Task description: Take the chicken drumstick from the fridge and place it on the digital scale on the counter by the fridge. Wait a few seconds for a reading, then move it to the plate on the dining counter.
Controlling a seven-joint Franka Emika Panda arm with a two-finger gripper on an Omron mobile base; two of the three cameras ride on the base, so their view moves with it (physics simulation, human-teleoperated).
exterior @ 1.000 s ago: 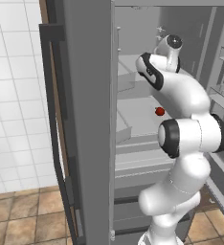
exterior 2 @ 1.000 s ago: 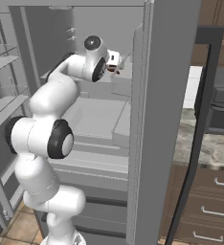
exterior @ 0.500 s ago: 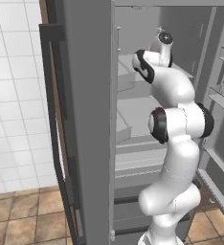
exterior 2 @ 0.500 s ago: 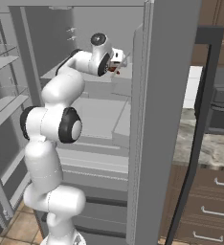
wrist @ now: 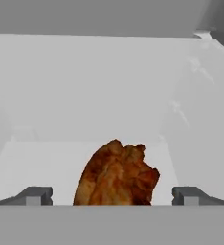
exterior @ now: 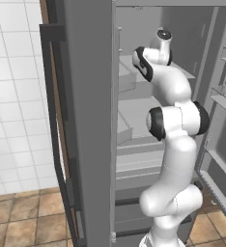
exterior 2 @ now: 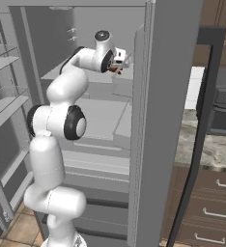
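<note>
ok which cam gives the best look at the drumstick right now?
Hand view. The small reddish-brown chicken drumstick sits large and centred between the claw fingertips, which stand apart on either side. The right base view catches a small reddish bit at the claw inside the tall grey fridge.

The open fridge (exterior: 91,120) is seen from behind the arm on its left in the left base view, looking forward and down past the door edge into the shelves, while the same interior is taken from behind on the right in the right base view, with a tabletop (exterior 2: 206,144) at the right edge. Both base views share the arm and the upper shelves. The hand view is set close inside, facing the pale back wall over a shelf (wrist: 47,162), with the chicken drumstick (wrist: 116,174) right before the lens.
</note>
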